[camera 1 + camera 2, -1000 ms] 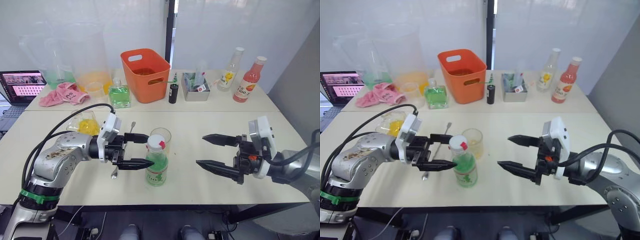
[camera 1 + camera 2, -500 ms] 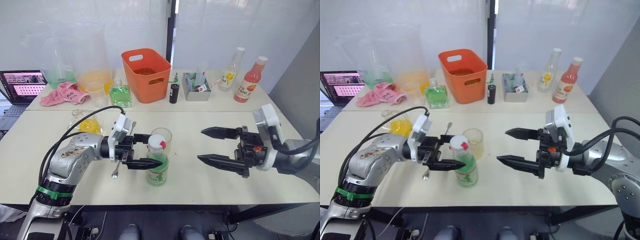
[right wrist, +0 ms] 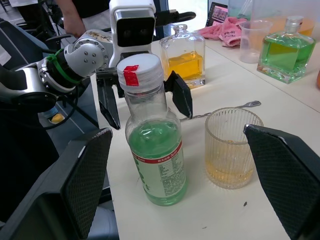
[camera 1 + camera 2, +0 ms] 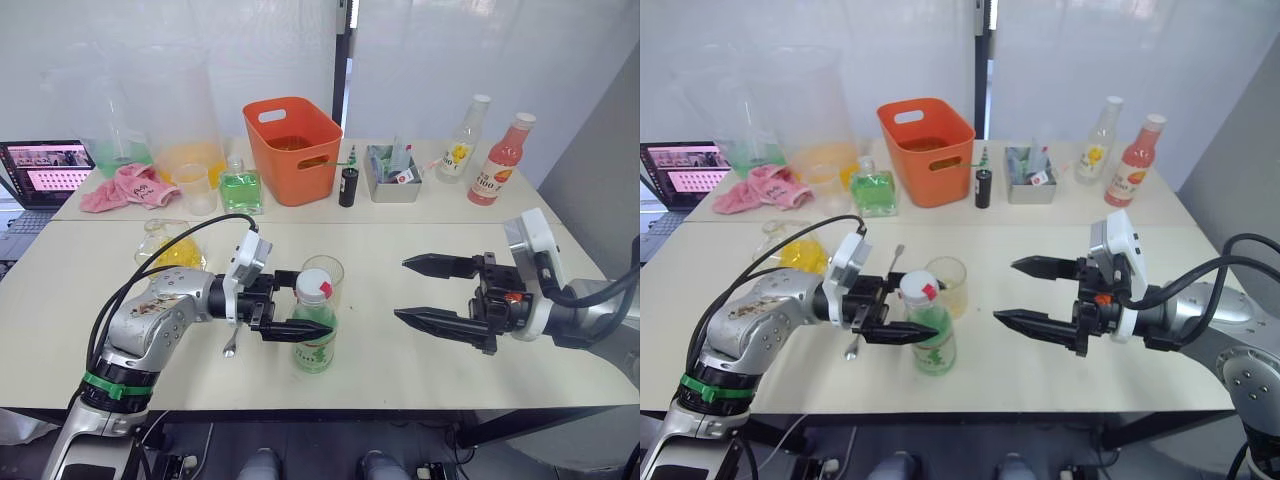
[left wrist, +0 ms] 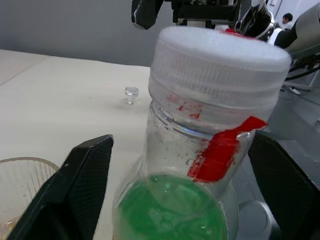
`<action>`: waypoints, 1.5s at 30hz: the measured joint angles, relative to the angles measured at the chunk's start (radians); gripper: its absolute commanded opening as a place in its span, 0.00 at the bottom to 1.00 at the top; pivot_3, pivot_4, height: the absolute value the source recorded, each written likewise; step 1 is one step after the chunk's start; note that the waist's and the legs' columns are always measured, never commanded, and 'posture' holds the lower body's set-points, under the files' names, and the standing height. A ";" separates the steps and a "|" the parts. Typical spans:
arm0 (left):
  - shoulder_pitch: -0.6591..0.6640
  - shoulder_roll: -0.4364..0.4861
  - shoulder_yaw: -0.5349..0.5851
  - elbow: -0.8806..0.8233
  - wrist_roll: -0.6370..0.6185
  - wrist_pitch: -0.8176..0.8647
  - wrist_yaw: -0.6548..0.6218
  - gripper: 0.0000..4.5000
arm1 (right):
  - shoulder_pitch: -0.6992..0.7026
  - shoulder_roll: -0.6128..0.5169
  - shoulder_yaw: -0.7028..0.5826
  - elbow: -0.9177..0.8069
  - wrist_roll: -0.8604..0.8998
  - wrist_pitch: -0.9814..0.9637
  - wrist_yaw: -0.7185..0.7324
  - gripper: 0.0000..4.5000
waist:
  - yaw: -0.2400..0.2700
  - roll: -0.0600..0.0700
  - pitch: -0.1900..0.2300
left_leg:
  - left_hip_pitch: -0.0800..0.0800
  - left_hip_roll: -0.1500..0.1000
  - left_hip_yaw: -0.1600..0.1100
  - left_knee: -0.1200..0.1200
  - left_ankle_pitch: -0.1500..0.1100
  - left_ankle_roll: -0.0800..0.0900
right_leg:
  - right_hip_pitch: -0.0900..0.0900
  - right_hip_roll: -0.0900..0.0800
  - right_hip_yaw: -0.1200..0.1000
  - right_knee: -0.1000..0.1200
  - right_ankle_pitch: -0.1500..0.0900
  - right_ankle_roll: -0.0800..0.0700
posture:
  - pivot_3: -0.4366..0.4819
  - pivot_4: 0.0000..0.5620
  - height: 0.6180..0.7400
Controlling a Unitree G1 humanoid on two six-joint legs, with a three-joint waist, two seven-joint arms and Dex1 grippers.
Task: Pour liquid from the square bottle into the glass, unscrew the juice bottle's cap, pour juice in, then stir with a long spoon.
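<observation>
At the centre of the frame my left gripper [image 4: 296,305] spreads its fingers wide around the juice bottle [image 4: 314,336] to steady it (cap [image 4: 313,285] on), my right gripper [image 4: 420,292] open, waiting to unscrew.

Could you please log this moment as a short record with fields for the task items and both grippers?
juice bottle: upright near the table's front edge, cap on
glass: just behind the juice bottle, a little yellow liquid inside
square bottle: on the table behind the left arm, part full
long spoon: flat on the table beside the glass
left gripper: open, fingers either side of the juice bottle's neck
right gripper: open, apart from the bottle
</observation>
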 measured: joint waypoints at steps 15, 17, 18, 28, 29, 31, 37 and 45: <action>-0.012 -0.018 0.017 0.024 0.034 -0.091 -0.025 0.29 | -0.056 0.028 0.065 -0.015 -0.004 0.000 -0.051 1.00 | -0.001 0.000 0.000 | 0.001 0.000 0.000 0.000 0.000 0.000 | 0.000 0.000 0.000 0.000 0.000 0.000 | 0.48 0.27 0.99; -0.012 -0.023 0.014 0.030 0.040 -0.113 -0.035 0.29 | -0.086 0.033 0.089 -0.024 -0.005 0.000 -0.070 1.00 | 0.000 0.000 0.000 | 0.000 0.000 0.000 0.001 0.000 0.000 | 0.000 0.000 0.000 0.000 0.000 0.000 | 0.48 0.27 0.99; -0.011 -0.025 0.011 0.033 0.046 -0.129 -0.043 0.29 | -0.110 0.043 0.103 -0.025 -0.009 0.001 -0.082 1.00 | 0.000 0.000 0.000 | 0.000 0.000 0.000 0.001 0.000 0.000 | 0.001 0.000 0.000 0.000 0.000 0.000 | 0.48 0.27 0.99; -0.012 -0.051 0.005 0.077 0.073 -0.216 -0.081 0.29 | -0.211 0.110 0.206 -0.051 -0.012 0.007 -0.164 1.00 | 0.006 0.000 0.000 | 0.000 -0.001 -0.001 0.002 0.000 0.000 | 0.002 -0.001 -0.001 0.000 0.000 0.000 | 0.48 0.27 0.99; -0.012 -0.051 0.005 0.077 0.074 -0.217 -0.081 0.29 | -0.211 0.110 0.206 -0.051 -0.012 0.007 -0.170 1.00 | 0.006 0.000 0.000 | 0.001 -0.001 -0.001 0.002 0.000 0.000 | 0.002 -0.001 -0.001 0.000 0.000 0.000 | 0.48 0.27 0.99; -0.012 -0.051 0.005 0.077 0.076 -0.217 -0.081 0.29 | -0.211 0.110 0.206 -0.051 -0.012 0.007 -0.174 1.00 | 0.005 0.000 0.000 | 0.001 -0.001 -0.001 0.002 0.000 0.000 | 0.002 -0.001 -0.001 0.000 0.000 0.000 | 0.48 0.27 0.99; -0.014 -0.052 0.005 0.080 0.083 -0.233 -0.081 0.29 | -0.203 0.108 0.205 -0.051 -0.011 0.007 -0.176 1.00 | 0.004 0.000 0.000 | 0.001 -0.001 -0.001 0.002 0.000 0.000 | 0.002 -0.001 -0.001 0.000 0.000 0.000 | 0.48 0.27 0.99; -0.015 -0.052 0.004 0.079 0.085 -0.228 -0.078 0.29 | -0.194 0.106 0.203 -0.051 -0.011 0.007 -0.181 1.00 | 0.003 0.000 0.000 | 0.001 -0.001 -0.001 0.002 0.000 0.000 | 0.002 -0.001 -0.001 0.000 0.000 0.001 | 0.48 0.27 0.99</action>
